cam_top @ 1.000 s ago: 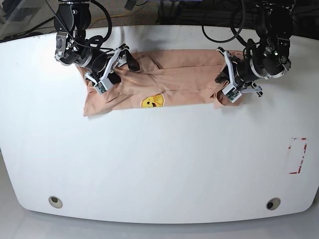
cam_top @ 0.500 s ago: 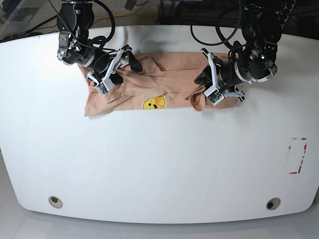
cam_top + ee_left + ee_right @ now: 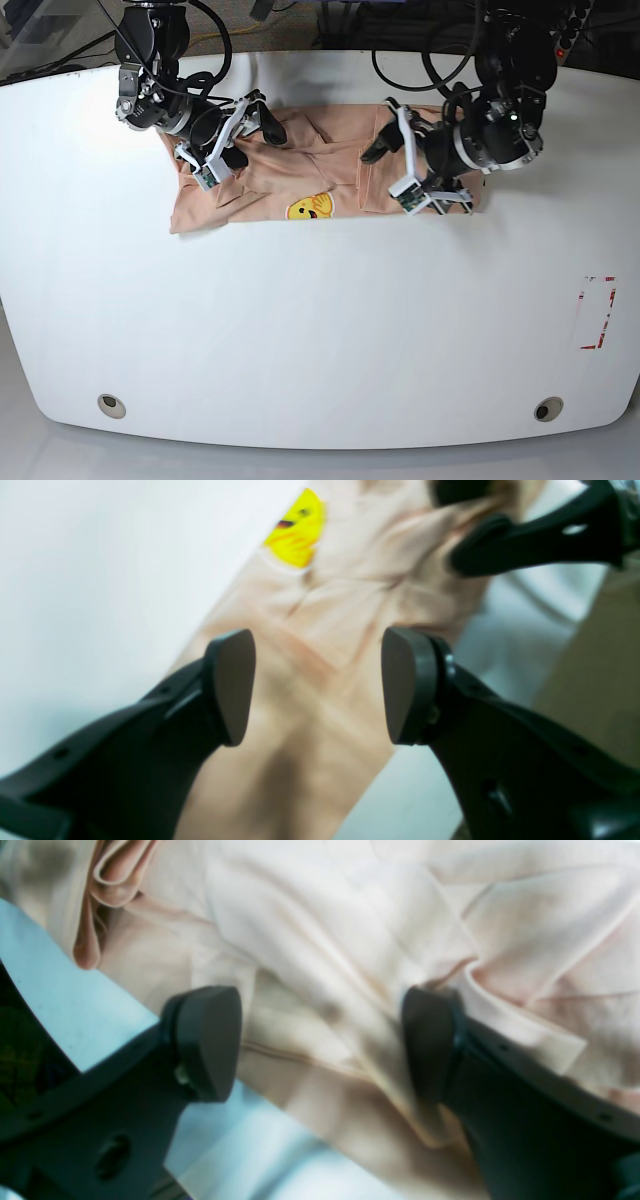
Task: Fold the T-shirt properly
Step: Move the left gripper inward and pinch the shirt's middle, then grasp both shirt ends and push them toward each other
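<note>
Here the T-shirt [image 3: 300, 175] lies as a crosswise band at upper centre of the white table [image 3: 320, 330], the left gripper [image 3: 392, 172] spread empty over its right part, the right gripper [image 3: 232, 140] likewise empty over its left end

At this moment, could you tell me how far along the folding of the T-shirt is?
Partly done: the T-shirt already lies as a narrow band along the table's far edge, its yellow print showing. In hand: the left gripper and right gripper hover open over it, gripping nothing. Left: folding the left end inward and smoothing the wrinkles.
</note>
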